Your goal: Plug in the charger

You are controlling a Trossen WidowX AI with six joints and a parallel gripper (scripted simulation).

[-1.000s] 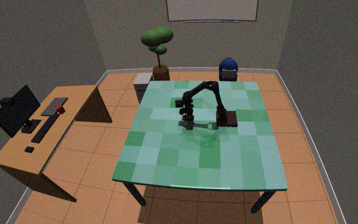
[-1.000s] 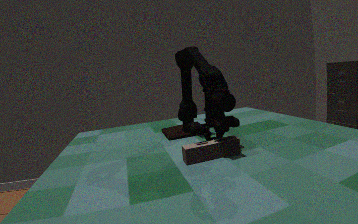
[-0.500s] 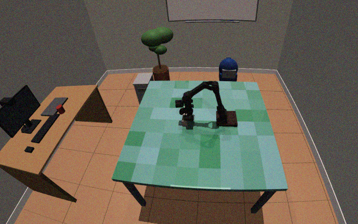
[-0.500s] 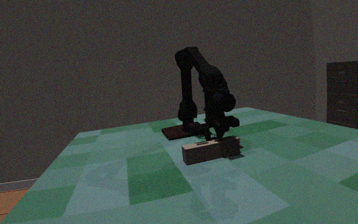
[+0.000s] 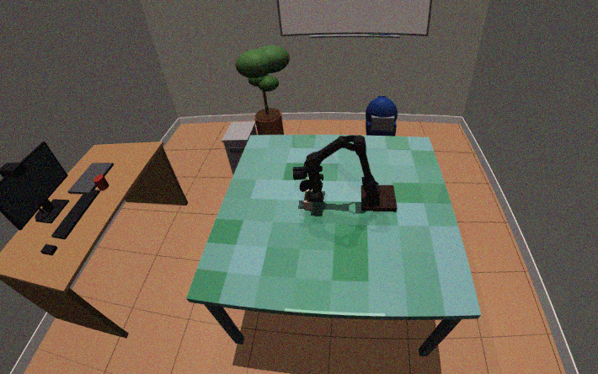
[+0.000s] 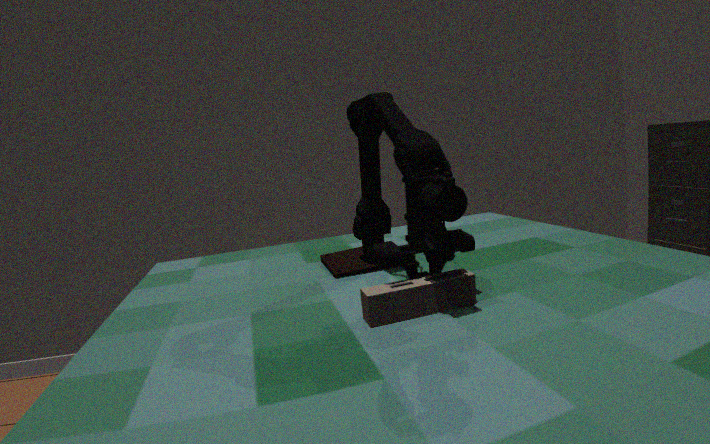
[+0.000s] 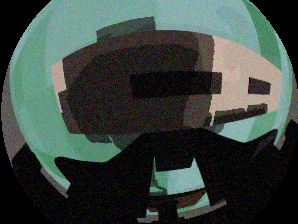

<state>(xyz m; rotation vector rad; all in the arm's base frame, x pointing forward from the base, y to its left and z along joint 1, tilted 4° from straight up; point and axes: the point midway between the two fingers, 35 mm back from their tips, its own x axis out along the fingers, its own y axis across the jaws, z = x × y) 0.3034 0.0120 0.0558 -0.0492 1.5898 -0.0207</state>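
Observation:
The pale power strip [image 6: 400, 309] [image 7: 242, 62] lies on the table below the gripper, mostly in the arm's shadow. In the wrist view its top shows a long dark recess and a smaller dark slot to the right. My gripper [image 6: 426, 272] [image 7: 169, 129] points down at the strip's near long edge in the wrist view. It is shut on the charger, which shows only as a black block between the dark fingers. The charger's prongs are hidden, and I cannot tell whether they touch the outlet. In the top view the arm hides most of the strip.
The arm's dark red base plate [image 5: 384, 198] [image 6: 342, 262] stands on the green patchwork table [image 5: 350, 259] [image 6: 314, 356], beside the strip. A wooden desk [image 5: 132, 162] with a monitor, keyboard and red cup stands apart on the left in the top view.

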